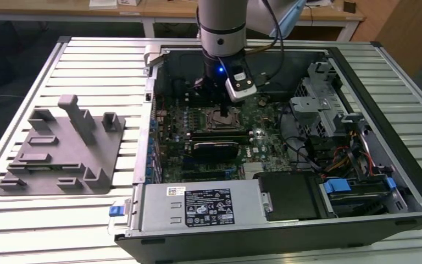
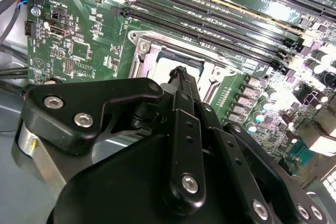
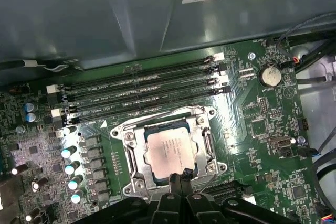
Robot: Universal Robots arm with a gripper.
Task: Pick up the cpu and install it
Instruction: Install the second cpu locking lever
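The cpu (image 3: 169,150) is a pale silver-grey square lying flat inside the metal socket frame (image 3: 207,140) on the green motherboard (image 3: 252,119). In the second wrist view a corner of the cpu (image 2: 167,70) shows behind the black fingers. My gripper (image 3: 181,173) hangs just over the cpu's edge, its two black fingertips (image 2: 181,73) pressed together with nothing seen between them. In the exterior view the gripper (image 1: 226,116) reaches down into the open computer case, right over the socket (image 1: 215,119).
Several black memory slots (image 3: 142,90) run beside the socket, with capacitors (image 3: 71,169) on its other side. A black block (image 1: 215,147) sits just in front of the socket. A drive cage (image 1: 328,115) and cables fill the exterior view's right. A grey fixture plate (image 1: 61,148) lies outside the case.
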